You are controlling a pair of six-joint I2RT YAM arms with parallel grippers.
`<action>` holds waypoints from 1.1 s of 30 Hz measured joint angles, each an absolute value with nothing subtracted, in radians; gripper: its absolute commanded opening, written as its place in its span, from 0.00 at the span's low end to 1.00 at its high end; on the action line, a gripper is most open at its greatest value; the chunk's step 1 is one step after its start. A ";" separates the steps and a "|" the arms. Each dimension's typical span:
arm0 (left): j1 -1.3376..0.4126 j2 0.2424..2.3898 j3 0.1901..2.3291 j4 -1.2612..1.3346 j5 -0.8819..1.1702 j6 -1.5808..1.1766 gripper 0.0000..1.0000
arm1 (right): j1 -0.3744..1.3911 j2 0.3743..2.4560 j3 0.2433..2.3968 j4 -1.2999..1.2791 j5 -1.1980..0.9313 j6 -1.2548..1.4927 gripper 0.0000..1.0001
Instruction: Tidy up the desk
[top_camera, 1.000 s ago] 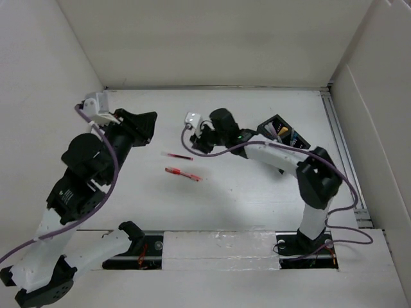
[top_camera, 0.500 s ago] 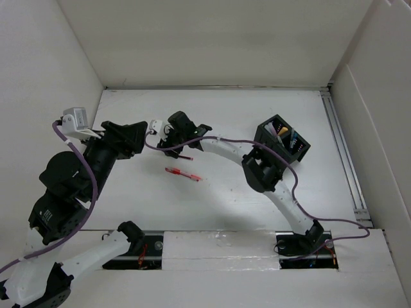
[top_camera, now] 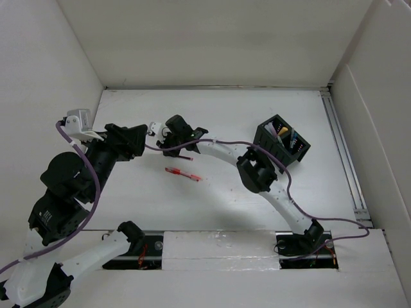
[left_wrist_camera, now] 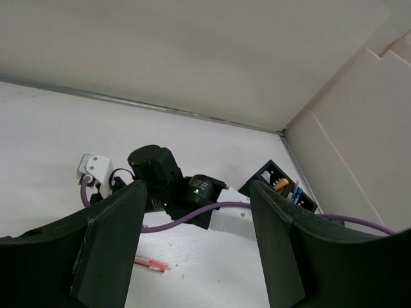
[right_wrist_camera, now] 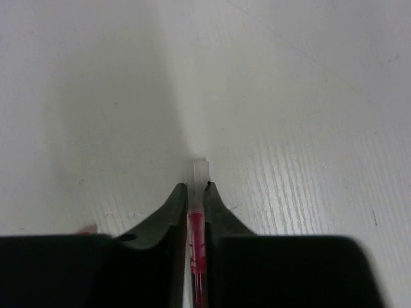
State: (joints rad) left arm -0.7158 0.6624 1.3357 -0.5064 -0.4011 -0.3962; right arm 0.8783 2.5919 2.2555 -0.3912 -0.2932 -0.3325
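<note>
The white desk (top_camera: 257, 109) carries two red pens. One red pen (right_wrist_camera: 198, 221) with a clear end lies flat, and my right gripper (right_wrist_camera: 197, 191) is shut on it. From above, the right gripper (top_camera: 179, 151) is stretched far left over this pen (top_camera: 187, 157), which is mostly hidden. The second red pen (top_camera: 183, 173) lies loose just in front; the left wrist view has it (left_wrist_camera: 151, 264) too. My left gripper (top_camera: 142, 139) hovers to the left, open and with nothing between its fingers (left_wrist_camera: 109, 244).
A black slotted pen holder (top_camera: 282, 141) with several items in it stands at the right, also in the left wrist view (left_wrist_camera: 282, 189). A metal rail (top_camera: 340, 147) runs along the right edge. White walls close three sides. The right arm's purple cable (top_camera: 218, 142) hangs over the middle.
My right arm reached left across the desk and its gripper closed on the upper red pen. My left arm drew back to the left and its gripper opened.
</note>
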 measured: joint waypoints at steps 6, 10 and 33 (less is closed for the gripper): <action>-0.716 0.667 1.335 -0.504 -0.400 -0.384 0.62 | 0.874 2.479 2.058 -0.292 -0.297 -0.337 0.00; -0.716 0.692 1.335 -0.492 -0.376 -0.382 0.65 | 0.837 2.407 1.959 -0.253 -0.345 -0.358 0.00; -0.716 1.065 1.301 -0.267 -0.139 -0.431 0.62 | 0.085 1.199 1.090 -0.019 -0.372 -0.421 0.00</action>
State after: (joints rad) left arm -0.7158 1.0649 1.3014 -0.2672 -0.1394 -0.4313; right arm 0.0853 1.1992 1.0904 -0.0185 -0.3721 -0.4206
